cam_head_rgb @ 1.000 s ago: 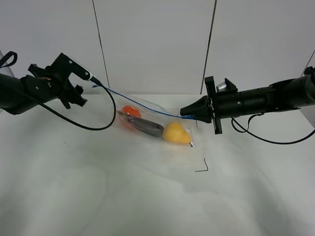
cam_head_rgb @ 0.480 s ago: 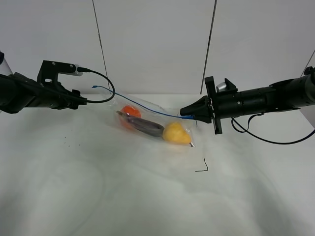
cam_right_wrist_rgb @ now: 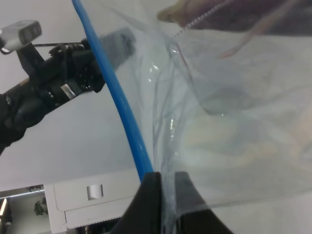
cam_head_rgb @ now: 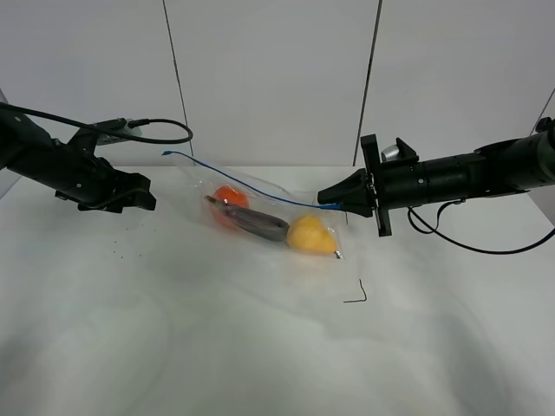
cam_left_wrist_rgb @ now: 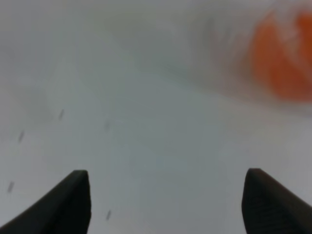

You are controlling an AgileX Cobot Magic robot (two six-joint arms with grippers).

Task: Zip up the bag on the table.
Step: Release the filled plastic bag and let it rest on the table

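The clear bag [cam_head_rgb: 260, 208] lies mid-table, holding an orange [cam_head_rgb: 230, 196], a purple eggplant [cam_head_rgb: 257, 224] and a yellow pear [cam_head_rgb: 310, 234]. Its blue zipper strip [cam_head_rgb: 234, 182] runs raised from a free left end to my right gripper [cam_head_rgb: 326, 201], which is shut on the strip's right end. The right wrist view shows that gripper [cam_right_wrist_rgb: 164, 183] pinching the blue strip [cam_right_wrist_rgb: 117, 97] and the crinkled plastic [cam_right_wrist_rgb: 219, 97]. My left gripper [cam_head_rgb: 143, 196] hangs low over the table [cam_head_rgb: 260, 347], left of the bag and apart from it. In the left wrist view it [cam_left_wrist_rgb: 168, 202] is open and empty, with the orange [cam_left_wrist_rgb: 282, 58] blurred beyond.
A thin black corner mark [cam_head_rgb: 356, 296] lies on the table in front of the bag's right end. Dark specks [cam_head_rgb: 117, 253] dot the table at the left. A black cable [cam_head_rgb: 165, 130] loops above the left arm. Grey wall panels stand behind.
My left gripper has turned and moved down, still open. The right gripper and the bag have stayed put.
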